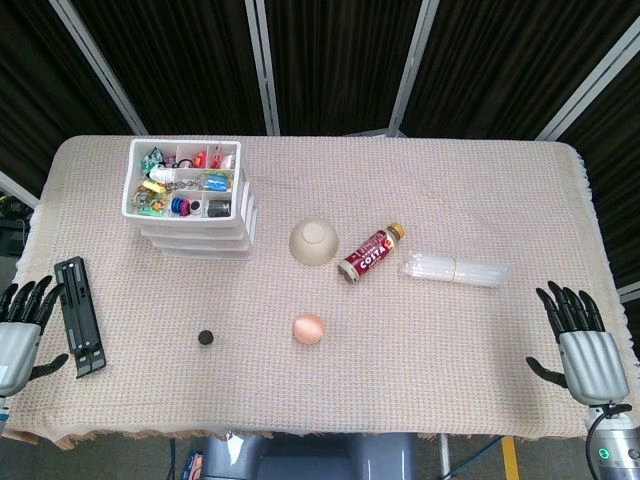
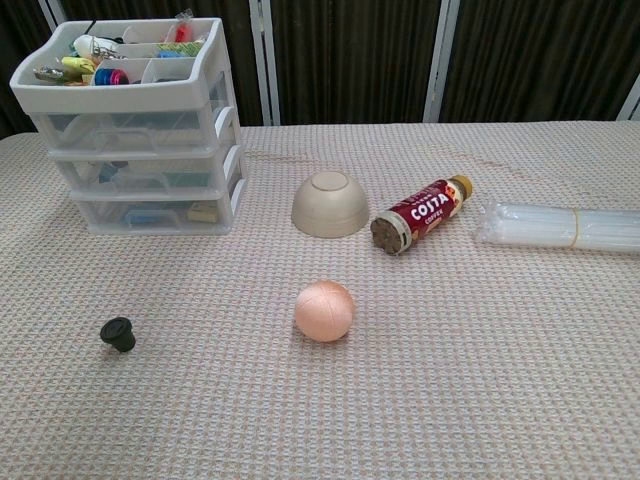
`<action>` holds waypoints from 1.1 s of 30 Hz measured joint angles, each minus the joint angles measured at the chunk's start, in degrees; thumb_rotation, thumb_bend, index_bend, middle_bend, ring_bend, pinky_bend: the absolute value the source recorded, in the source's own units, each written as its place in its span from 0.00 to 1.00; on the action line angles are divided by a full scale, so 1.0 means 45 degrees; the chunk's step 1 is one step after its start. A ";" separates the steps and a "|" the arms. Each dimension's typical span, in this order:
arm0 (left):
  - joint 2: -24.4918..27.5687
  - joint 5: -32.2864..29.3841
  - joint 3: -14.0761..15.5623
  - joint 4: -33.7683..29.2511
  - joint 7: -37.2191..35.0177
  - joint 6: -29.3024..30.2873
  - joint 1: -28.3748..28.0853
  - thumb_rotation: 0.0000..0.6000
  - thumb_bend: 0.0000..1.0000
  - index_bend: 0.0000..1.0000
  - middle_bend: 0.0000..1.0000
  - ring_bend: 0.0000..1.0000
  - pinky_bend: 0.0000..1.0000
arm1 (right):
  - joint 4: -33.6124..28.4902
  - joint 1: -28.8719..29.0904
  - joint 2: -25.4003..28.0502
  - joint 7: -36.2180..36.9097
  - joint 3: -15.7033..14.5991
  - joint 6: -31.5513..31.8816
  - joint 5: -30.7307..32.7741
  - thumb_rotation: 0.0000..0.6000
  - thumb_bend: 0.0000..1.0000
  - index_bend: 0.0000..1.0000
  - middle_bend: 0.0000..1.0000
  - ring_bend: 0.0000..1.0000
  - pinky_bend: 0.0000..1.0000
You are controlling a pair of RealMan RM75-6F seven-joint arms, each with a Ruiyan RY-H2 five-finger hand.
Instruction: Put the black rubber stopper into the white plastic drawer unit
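The small black rubber stopper (image 1: 206,337) (image 2: 118,333) lies on the woven cloth, left of centre near the front. The white plastic drawer unit (image 1: 190,198) (image 2: 135,125) stands at the back left, its top tray full of small coloured items and its three drawers pushed in. My left hand (image 1: 18,325) hovers open above the table's left edge, well to the left of the stopper. At the right front edge my right hand (image 1: 583,345) is open too, holding nothing. Neither hand shows in the chest view.
A black stand (image 1: 78,315) lies flat beside my left hand. An upturned beige bowl (image 1: 314,241) (image 2: 329,203), a Costa coffee bottle (image 1: 369,253) (image 2: 418,215) on its side and a clear tube packet (image 1: 453,268) (image 2: 560,227) sit mid-table. A peach ball (image 1: 309,328) (image 2: 324,311) lies right of the stopper.
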 measured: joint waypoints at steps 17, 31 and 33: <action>-0.0084 -0.0080 -0.0030 0.0117 0.0039 -0.0059 -0.0016 1.00 0.15 0.02 0.00 0.00 0.00 | 0.0234 -0.0004 -0.0206 0.0434 0.0084 0.0287 -0.0200 1.00 0.06 0.05 0.00 0.00 0.00; -0.0387 0.0123 -0.0190 0.0259 -0.0108 -0.0182 -0.0308 1.00 0.48 0.00 0.37 0.46 0.43 | 0.0184 -0.0013 -0.0140 0.0478 -0.0021 0.0265 -0.0357 1.00 0.06 0.05 0.00 0.00 0.00; -0.0611 0.0226 -0.0323 0.0415 -0.0269 -0.0099 -0.0416 1.00 0.54 0.00 0.59 0.62 0.51 | 0.0202 -0.0016 -0.0133 0.0493 -0.0074 0.0316 -0.0521 1.00 0.06 0.05 0.00 0.00 0.00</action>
